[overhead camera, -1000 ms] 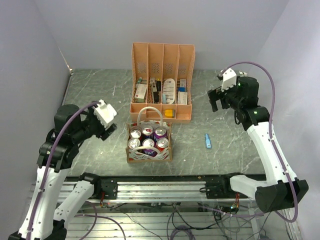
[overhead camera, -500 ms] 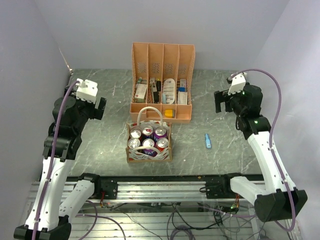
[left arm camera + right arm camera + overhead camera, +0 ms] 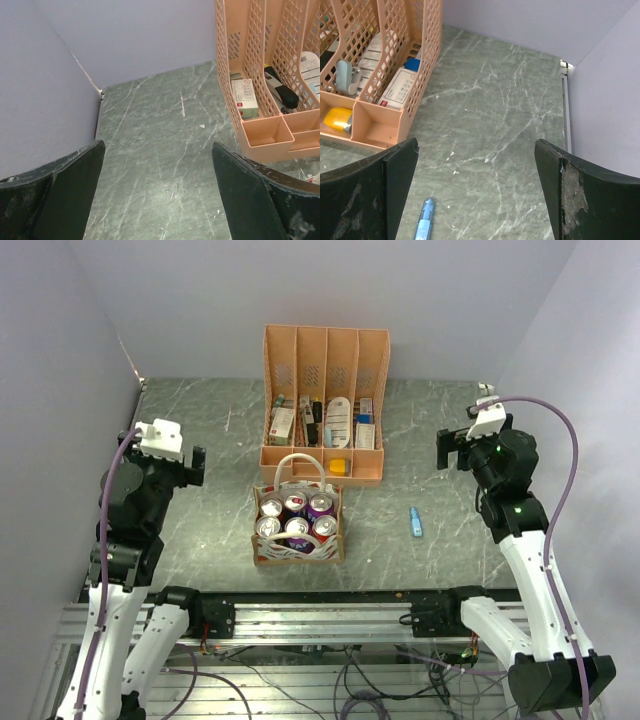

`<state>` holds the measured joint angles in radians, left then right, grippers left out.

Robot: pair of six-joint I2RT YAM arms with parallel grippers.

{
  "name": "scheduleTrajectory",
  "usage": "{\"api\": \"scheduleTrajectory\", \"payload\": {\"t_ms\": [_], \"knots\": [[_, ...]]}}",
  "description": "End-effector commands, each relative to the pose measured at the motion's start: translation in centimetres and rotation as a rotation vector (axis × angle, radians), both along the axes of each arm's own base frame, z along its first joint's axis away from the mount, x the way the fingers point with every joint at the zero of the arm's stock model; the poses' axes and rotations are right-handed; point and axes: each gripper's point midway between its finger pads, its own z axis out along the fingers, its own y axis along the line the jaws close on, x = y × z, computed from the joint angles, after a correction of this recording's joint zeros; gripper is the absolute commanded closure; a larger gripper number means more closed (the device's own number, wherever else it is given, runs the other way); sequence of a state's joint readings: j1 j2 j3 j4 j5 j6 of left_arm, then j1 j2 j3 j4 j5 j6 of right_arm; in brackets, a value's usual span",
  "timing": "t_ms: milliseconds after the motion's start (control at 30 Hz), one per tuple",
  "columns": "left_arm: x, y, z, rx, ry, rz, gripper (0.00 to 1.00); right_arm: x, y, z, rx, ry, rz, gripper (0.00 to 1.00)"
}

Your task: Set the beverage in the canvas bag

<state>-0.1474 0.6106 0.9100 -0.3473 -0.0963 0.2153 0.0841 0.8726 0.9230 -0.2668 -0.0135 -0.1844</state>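
The canvas bag (image 3: 296,553) stands at the table's middle front, tan with white loop handles (image 3: 300,468). Several beverage cans (image 3: 297,517) stand upright inside it. My left gripper (image 3: 195,467) is open and empty, raised to the left of the bag and well apart from it. In the left wrist view the left gripper (image 3: 157,200) shows only bare table between its fingers. My right gripper (image 3: 447,449) is open and empty, raised far right of the bag. In the right wrist view the right gripper (image 3: 475,200) is spread wide over bare table. Only a sliver of the bag shows at the right edge of the left wrist view.
A peach plastic file organiser (image 3: 323,405) with small items stands behind the bag; it shows in the left wrist view (image 3: 265,75) and the right wrist view (image 3: 385,65). A blue pen (image 3: 415,522) lies right of the bag, also in the right wrist view (image 3: 423,226). Walls close three sides.
My left arm has swung away from the bag, up and to the left. My right arm has drawn back to the right. Both grippers stay open; the bag and cans have not moved.
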Motion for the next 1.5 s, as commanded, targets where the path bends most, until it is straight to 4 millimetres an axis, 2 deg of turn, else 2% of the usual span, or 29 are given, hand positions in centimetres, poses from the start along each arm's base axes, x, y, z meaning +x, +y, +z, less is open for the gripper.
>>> {"api": "scheduleTrajectory", "payload": {"t_ms": [0,300,500,600,967,1467], "knots": [[0.0,-0.2,0.7,-0.042,-0.052,-0.014,0.01,-0.7,-0.5,2.2,-0.006,-0.079,-0.006,0.0],[-0.1,1.4,0.7,-0.09,-0.053,0.09,0.0,-1.4,-3.9,2.6,-0.011,-0.113,-0.19,0.0],[-0.5,1.4,0.5,-0.081,-0.052,0.081,0.0,-1.5,-4.9,2.4,-0.032,-0.111,-0.236,0.0],[-1.0,1.8,1.2,-0.101,-0.066,0.107,0.0,-1.4,-4.8,2.3,-0.034,-0.105,-0.229,0.0],[-1.2,3.1,0.9,-0.088,-0.069,0.176,0.01,-1.3,-4.0,1.5,-0.051,-0.081,-0.173,0.0],[-1.1,3.1,0.3,-0.074,-0.058,0.175,0.0,-1.5,-3.5,1.7,-0.045,-0.081,-0.145,0.0]]}}
